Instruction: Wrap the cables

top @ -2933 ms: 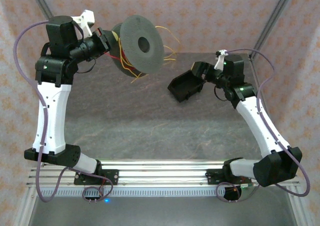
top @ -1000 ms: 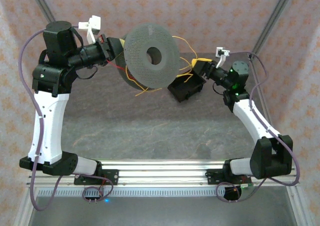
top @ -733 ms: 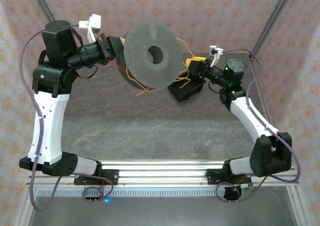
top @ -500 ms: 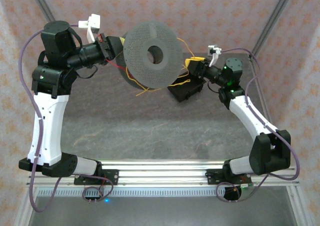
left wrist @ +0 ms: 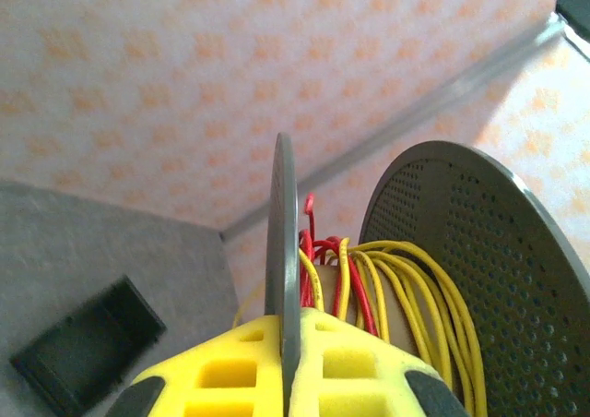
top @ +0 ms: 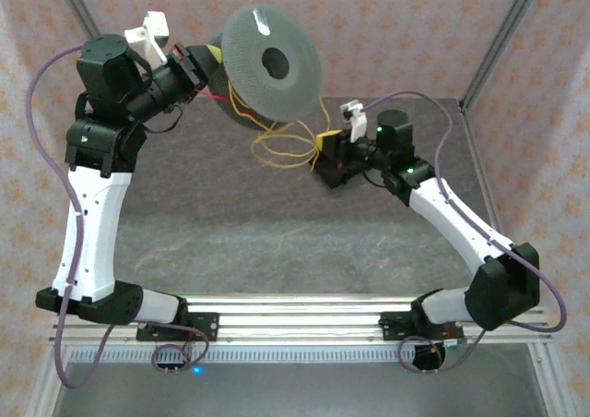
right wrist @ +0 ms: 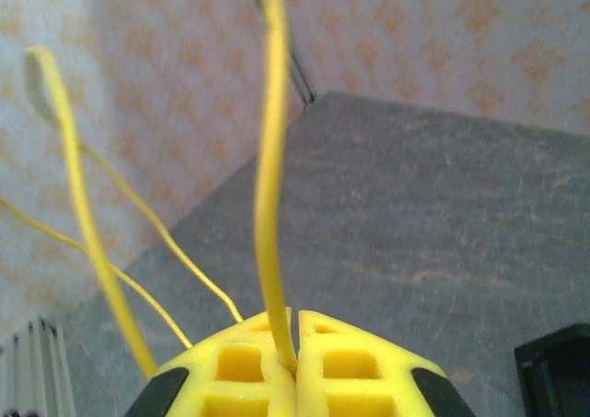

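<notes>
1. While the left arm was raised toward the back left corner, the left gripper held a round, grey, perforated plastic spool in the air above the grey table.
2. In the left wrist view, that gripper's yellow foam pads were pressed together on the thin edge of one spool flange.
3. The thin yellow and red cables lay wound around the hub between the two flanges, and loose yellow loops hung below the spool toward the right arm.
4. The right gripper sat well above the table, lower than the spool and to its right.
5. Its yellow pads were closed on a single yellow strand that rose straight up from between them.
6. A black rectangular plastic tray rested on the table well below the right gripper.
</notes>
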Tool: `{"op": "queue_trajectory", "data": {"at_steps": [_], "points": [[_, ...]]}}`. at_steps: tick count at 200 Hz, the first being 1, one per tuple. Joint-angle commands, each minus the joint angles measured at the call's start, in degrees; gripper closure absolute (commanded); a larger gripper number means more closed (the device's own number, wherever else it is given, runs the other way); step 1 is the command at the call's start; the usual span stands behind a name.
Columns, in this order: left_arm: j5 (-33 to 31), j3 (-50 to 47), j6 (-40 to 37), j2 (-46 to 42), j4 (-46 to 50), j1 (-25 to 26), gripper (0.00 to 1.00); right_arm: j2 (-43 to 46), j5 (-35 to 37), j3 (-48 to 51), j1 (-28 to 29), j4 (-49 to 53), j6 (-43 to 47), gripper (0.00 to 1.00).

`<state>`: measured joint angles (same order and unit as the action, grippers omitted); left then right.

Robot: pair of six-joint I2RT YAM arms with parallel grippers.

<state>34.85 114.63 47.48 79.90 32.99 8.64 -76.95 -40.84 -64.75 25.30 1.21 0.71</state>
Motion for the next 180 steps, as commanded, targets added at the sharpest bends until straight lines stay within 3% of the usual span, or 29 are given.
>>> {"op": "queue_trajectory", "data": {"at_steps": [1,60,110,149,180], "points": [[-12.28,0.94,0.80,1.29,-14.28,0.13,1.00,3.57,9.13,-0.41,4.58,9.65,9.05,1.00],[-26.00,1.15,-12.56,8.39,-8.38,0.36,1.00,4.60,22.24,-9.65,21.01,24.12,20.50,1.00],[-33.30,-2.48,-22.78,11.80,-5.01,2.47,1.00,-1.35,24.40,-21.82,32.27,35.00,26.86,1.00],[-35.38,-4.41,-28.03,12.98,-2.98,4.85,1.00,-4.59,27.86,-27.56,33.99,38.69,29.74,1.00],[-31.97,-4.42,-33.80,14.23,1.26,5.59,1.00,-3.97,29.19,-29.62,31.95,38.89,29.86,1.00]]}}
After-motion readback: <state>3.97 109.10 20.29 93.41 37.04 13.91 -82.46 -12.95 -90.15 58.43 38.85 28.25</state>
